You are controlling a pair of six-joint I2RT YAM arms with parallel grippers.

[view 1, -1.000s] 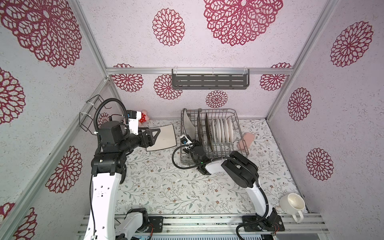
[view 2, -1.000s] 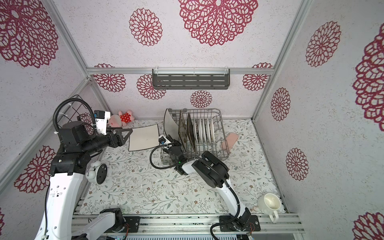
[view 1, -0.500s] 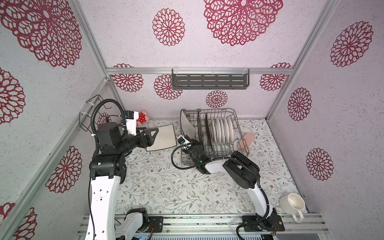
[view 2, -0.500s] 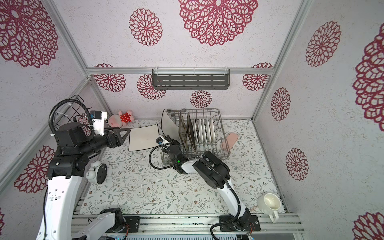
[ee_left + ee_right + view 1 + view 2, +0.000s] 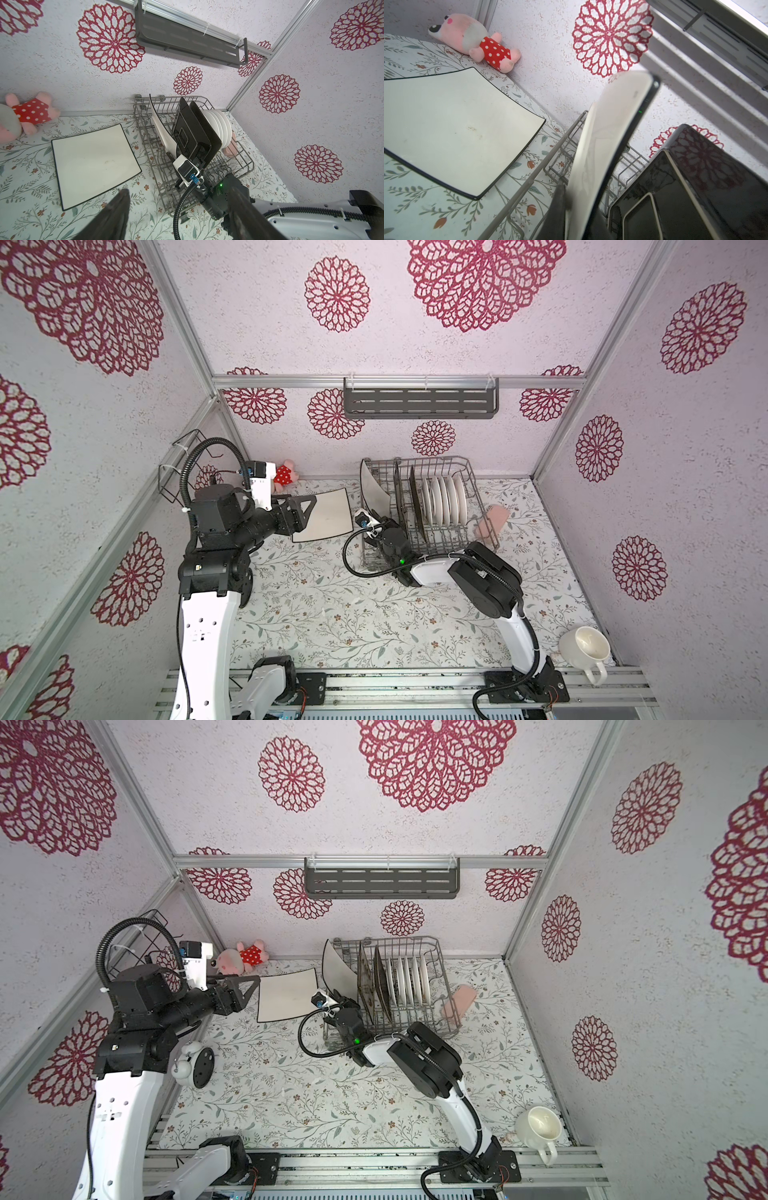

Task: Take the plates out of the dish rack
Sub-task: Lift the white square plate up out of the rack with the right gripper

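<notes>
— Starting at the far left, how does the left hand [image 5: 309,512] stand?

— Its two dark fingers are spread wide with nothing between them. It hangs above the flower-printed counter [image 5: 332,614], pointing toward the rack.

— What lies in front of it?

— Just past its fingertips, the flat white square ceramic plate with a dark rim [image 5: 328,516] lies face up on the counter, outside the rack. On the far side of that hand, against the back wall, lies a pink plush toy in a red spotted dress [image 5: 243,961].

— And the right hand?

— The right hand [image 5: 379,522] is clamped on the lower edge of the leaning white square ceramic plate with a dark rim [image 5: 374,493]. The right wrist view shows that edge pinched against a dark finger [image 5: 559,207]. This plate sits at the left end of the grey metal wire dish rack [image 5: 467,477], tilted so its top hangs out over that end wall, toward the flat plate.

— Beyond that hand, further right?

— Two dark brown square plates [image 5: 413,506] stand on edge in the tines just beside the gripped one. Next comes a row of small round white plates [image 5: 446,497], also on edge. A pink block [image 5: 492,520] leans at the rack's right side; I cannot tell whether it is inside the wires. Well apart from both hands, a white ceramic mug with a handle [image 5: 584,649] stands at the counter's near right corner.
</notes>
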